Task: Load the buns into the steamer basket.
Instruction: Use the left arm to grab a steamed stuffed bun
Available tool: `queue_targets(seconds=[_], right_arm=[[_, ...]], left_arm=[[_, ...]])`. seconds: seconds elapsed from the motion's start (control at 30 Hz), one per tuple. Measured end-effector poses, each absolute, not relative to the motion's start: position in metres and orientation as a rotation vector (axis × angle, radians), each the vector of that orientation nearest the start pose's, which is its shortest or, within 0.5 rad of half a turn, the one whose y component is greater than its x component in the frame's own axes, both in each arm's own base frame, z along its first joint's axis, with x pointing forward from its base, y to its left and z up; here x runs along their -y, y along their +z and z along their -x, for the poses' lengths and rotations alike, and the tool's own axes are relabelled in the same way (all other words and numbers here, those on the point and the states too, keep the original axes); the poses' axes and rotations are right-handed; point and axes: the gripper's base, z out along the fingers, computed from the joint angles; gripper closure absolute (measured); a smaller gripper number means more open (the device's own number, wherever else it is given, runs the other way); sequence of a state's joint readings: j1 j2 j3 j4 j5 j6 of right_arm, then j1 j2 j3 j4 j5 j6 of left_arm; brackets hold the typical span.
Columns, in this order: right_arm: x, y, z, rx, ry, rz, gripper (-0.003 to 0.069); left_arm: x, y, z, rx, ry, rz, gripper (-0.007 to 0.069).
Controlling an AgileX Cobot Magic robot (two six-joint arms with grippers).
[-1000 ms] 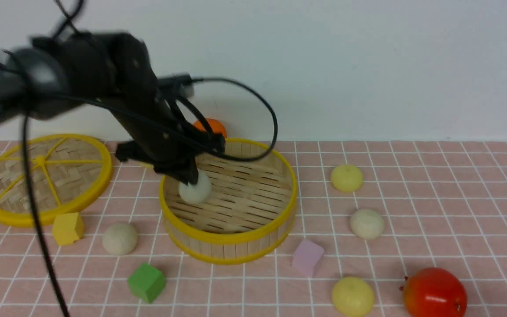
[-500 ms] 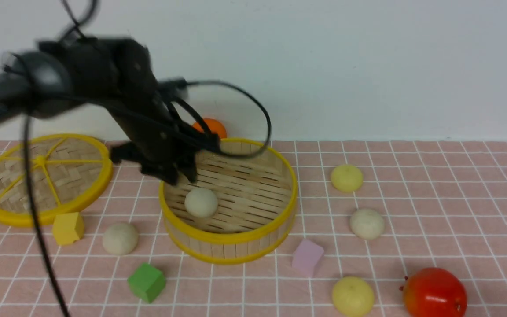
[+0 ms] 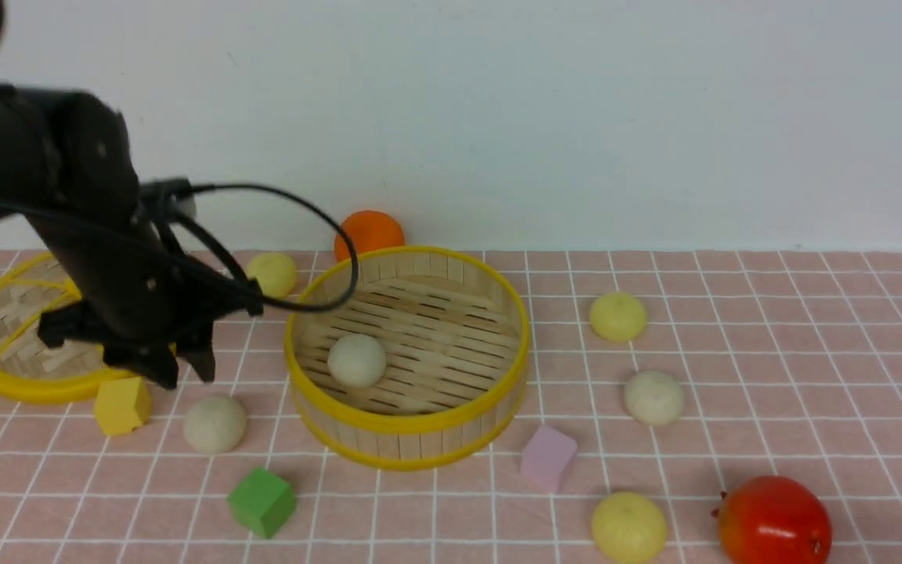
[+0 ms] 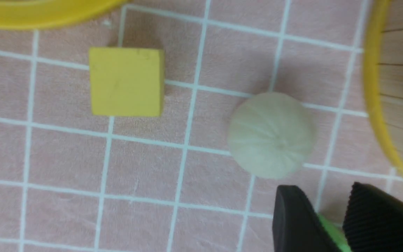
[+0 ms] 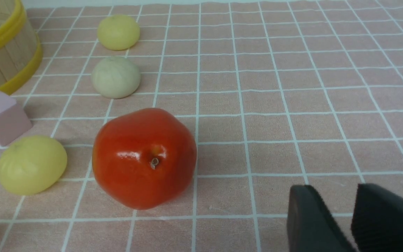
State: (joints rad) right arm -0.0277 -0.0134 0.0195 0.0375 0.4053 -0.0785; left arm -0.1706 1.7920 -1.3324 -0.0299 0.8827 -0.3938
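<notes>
Black right fingers [image 5: 311, 224], only in wrist view, seemingly spread; left fingers [image 3: 202, 364] spread, empty.

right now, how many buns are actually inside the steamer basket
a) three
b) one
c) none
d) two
b: a single off-white bun lies on the slatted floor of the steamer basket, and nothing else is in it.
</notes>
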Motion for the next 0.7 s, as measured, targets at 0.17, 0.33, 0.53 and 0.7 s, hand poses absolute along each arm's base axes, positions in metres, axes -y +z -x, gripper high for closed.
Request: queue_targets(seconds=[0.17,0.33,0.53,0.7], right_arm=[[0.000,0.171,-0.052,-1.895,-0.035,0.025,0.0419],[0.000,0.171,-0.052,-1.895,-0.035,0.025,0.0419],[0.000,0.171,-0.052,-1.895,-0.035,0.025,0.0419],[0.000,0.171,-0.052,-1.895,-0.035,0.025,0.0419]], left_arm=[[0.065,0.208,-0.374,-2.842,-0.125,0.326,0.0382],[0.066,0.192,-0.382,-2.843,-0.117,0.325,0.0382],[0.066,0.176,-0.385,-2.871,-0.097,0.316,0.0384],[0.066,0.177,-0.384,-2.883,-0.089,0.268,0.0476]])
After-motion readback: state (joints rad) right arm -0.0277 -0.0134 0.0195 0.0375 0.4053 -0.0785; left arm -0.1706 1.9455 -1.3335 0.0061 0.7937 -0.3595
